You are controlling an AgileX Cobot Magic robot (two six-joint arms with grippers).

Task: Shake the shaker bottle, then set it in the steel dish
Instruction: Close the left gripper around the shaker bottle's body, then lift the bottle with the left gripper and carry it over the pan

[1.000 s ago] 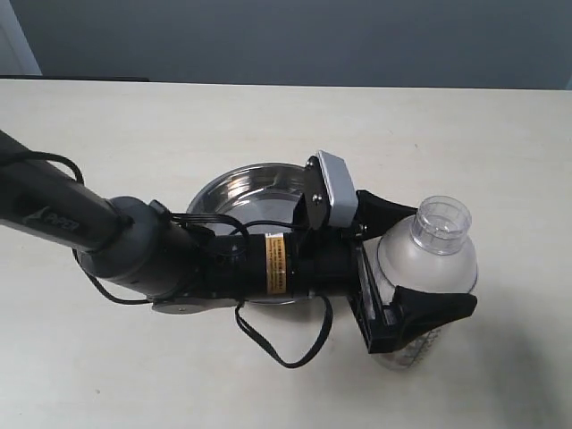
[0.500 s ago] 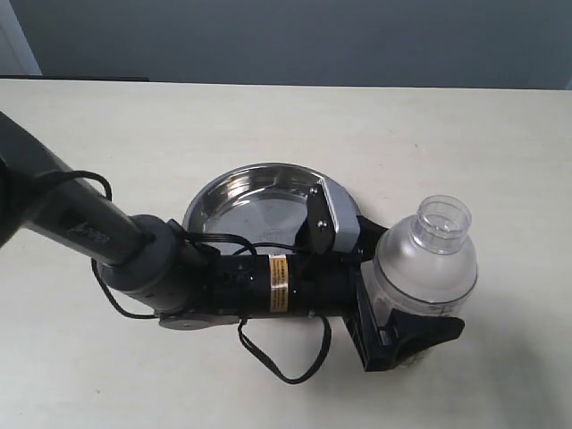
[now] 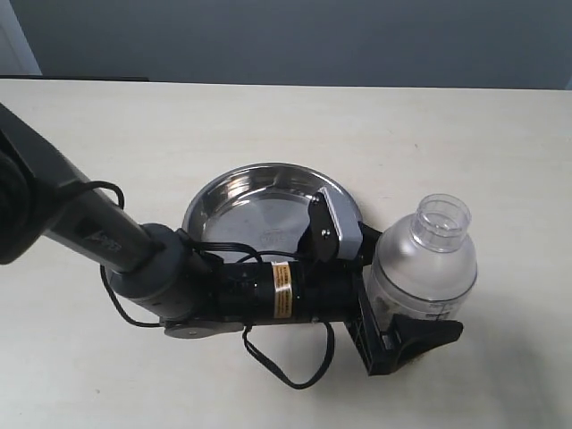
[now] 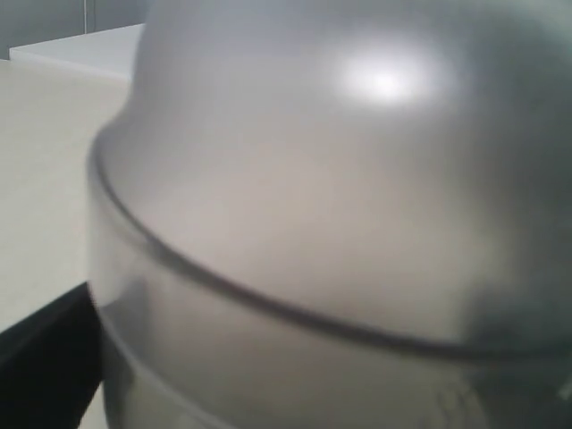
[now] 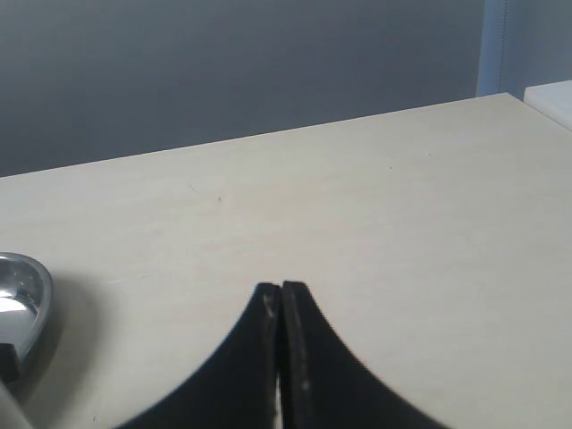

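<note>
The shaker bottle (image 3: 436,255) stands upright, cap up, just right of the steel dish (image 3: 246,201). My left gripper (image 3: 420,290) is shut on the shaker bottle's lower body; one black finger (image 3: 429,333) shows in front, the other is hidden behind the bottle. I cannot tell whether the bottle's base touches the table. In the left wrist view the frosted bottle (image 4: 340,223) fills the picture. My right gripper (image 5: 281,291) is shut with nothing in it, low over bare table, and does not show in the exterior view. The dish rim (image 5: 25,288) sits at that view's edge.
The left arm and its loose black cable (image 3: 277,362) lie across the front edge of the dish. Pale tabletop (image 3: 465,134) stretches behind and to the right of the bottle. A grey wall runs along the far side.
The left wrist has sunk and shifted toward the table's near edge, uncovering more of the dish. The bottle stays in the grip, nearly in the same spot.
</note>
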